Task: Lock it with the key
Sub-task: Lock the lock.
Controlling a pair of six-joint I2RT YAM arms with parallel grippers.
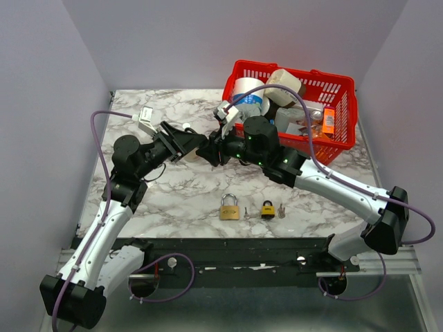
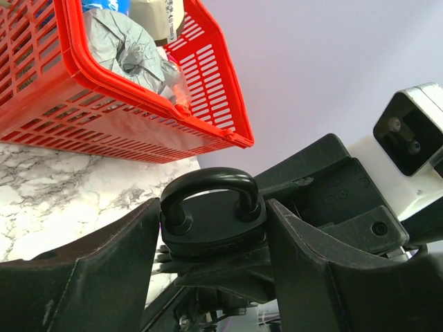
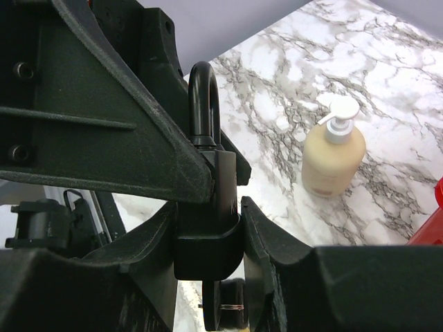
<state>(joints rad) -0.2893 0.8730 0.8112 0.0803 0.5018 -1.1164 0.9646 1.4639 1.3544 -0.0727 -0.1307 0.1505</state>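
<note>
Marble tabletop [image 1: 180,200] below. My right gripper [image 3: 208,232] clamps the black padlock [image 3: 208,245] by its body; my left gripper [image 2: 213,232] brackets it, seemingly touching. Whether it grips, I cannot tell.

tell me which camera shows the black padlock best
Left wrist: the black padlock faces the camera, shackle and body both visible between the left pincer's fingers. Right wrist shows it edge-on, clamped in the right pincer. From the top it is hidden between the arms.
</note>
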